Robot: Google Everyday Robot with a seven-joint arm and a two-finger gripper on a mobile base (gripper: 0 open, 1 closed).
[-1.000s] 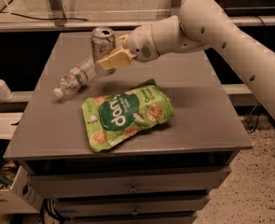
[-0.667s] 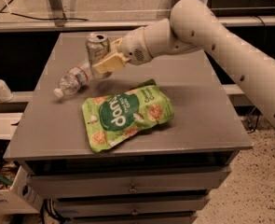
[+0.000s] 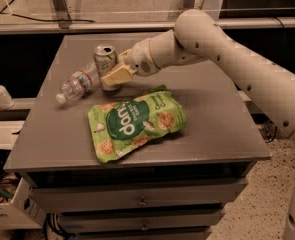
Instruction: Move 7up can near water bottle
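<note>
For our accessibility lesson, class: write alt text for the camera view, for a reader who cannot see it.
The robot's gripper holds the upright 7up can right beside the water bottle, which lies on its side on a grey table. A green snack bag lies in front of them.

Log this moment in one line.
pincer: shut on 7up can, table back-left | 7up can: upright beside lying water bottle | green bag: in front
</note>
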